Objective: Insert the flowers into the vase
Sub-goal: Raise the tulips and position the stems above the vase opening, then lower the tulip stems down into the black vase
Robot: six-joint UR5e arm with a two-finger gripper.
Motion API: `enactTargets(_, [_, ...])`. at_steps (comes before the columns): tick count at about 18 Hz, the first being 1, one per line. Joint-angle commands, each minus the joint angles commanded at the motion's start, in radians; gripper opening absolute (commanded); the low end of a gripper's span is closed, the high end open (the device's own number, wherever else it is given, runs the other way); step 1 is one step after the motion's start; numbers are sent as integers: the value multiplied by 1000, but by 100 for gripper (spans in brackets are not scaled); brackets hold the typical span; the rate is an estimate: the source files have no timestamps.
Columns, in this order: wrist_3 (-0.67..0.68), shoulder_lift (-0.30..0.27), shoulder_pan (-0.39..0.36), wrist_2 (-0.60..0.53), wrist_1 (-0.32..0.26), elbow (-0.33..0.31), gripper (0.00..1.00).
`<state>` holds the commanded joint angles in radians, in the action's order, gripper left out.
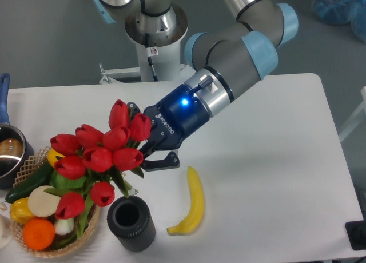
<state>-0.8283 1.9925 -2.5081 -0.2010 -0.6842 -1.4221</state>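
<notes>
The flowers are hanging in the air, tilted to the left, with the red heads over the wicker basket and the green stems running back toward the gripper. I am counting about ten tulip heads, though some are overlapping. The gripper is pinching the stems between its two fingers; one dark finger is showing below the bunch, the other is mostly hidden behind the blooms.

The vase is standing upright near the front edge of the table, just below and to the right of the bunch. Its round mouth is open and dark, and no stem is inside it. So I am judging the task as not finished: the bunch is grasped and lifted, but the stems are not yet lined up over the mouth and lowered in.

Around this, there is one banana lying just right of the vase, one basket holding several vegetables and fruits, and one steel pot with a blue handle at the left edge.
</notes>
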Motion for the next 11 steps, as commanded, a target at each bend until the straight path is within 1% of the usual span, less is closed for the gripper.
enactTargets(3, [-2,32,15,0,0,28,15])
enactTargets(8, [-3,57,17,0,2,40,16])
enactTargets(11, [-3,80,25,-2,2,64,17])
